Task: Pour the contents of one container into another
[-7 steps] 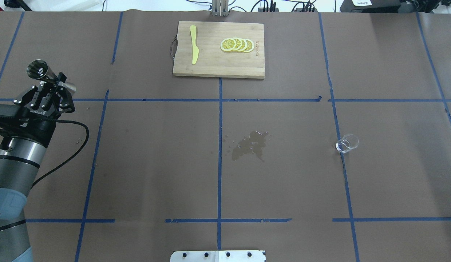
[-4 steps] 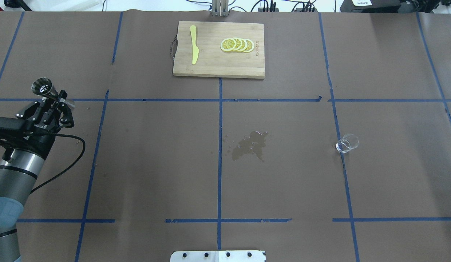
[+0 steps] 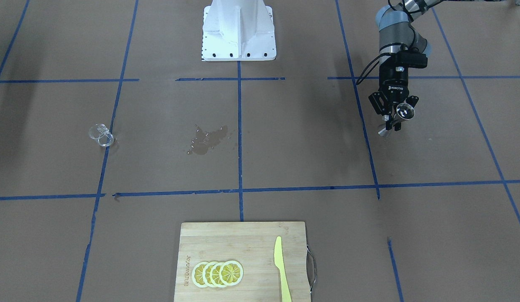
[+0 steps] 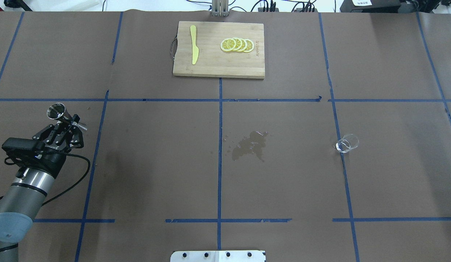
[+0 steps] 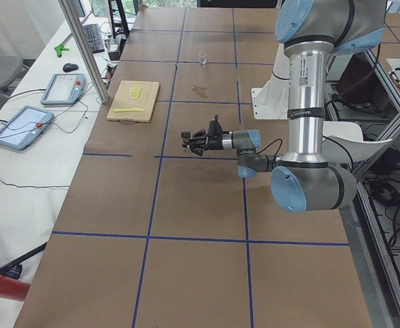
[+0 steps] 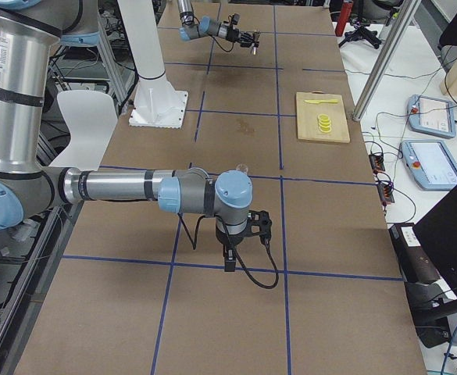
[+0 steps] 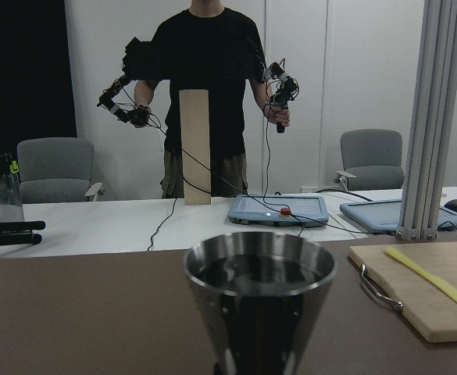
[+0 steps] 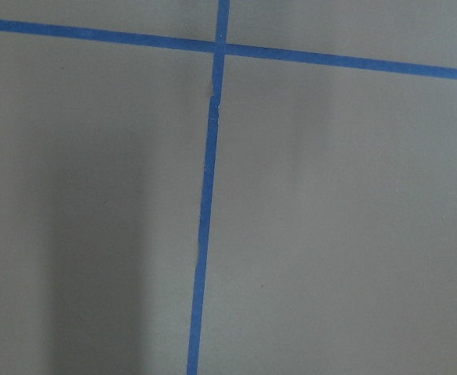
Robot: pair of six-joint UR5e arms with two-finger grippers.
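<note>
The steel jigger (image 4: 61, 114) hangs tilted above the table's left part, its open rim facing up and outward. My left gripper (image 4: 70, 122) is shut on the jigger's waist. Across the table the jigger (image 3: 400, 115) and left gripper (image 3: 393, 121) appear at the upper right. The left wrist view looks into the jigger's cup (image 7: 259, 285) from close by. The clear glass cup (image 4: 347, 142) stands alone on the right part of the table, and the same cup (image 3: 101, 135) sits at the left when seen from across. My right gripper (image 6: 230, 259) points down near the table's end; I cannot tell whether it is open or shut.
A wooden cutting board (image 4: 210, 62) at the far middle carries lemon slices (image 4: 237, 44) and a yellow knife (image 4: 194, 44). A wet spill (image 4: 250, 145) marks the paper at the table's middle. The robot's base plate (image 3: 239, 29) stands at the near edge.
My left arm has carried the jigger back toward the robot's side and a little to the right, lower in the overhead view. The glass cup has not moved.
</note>
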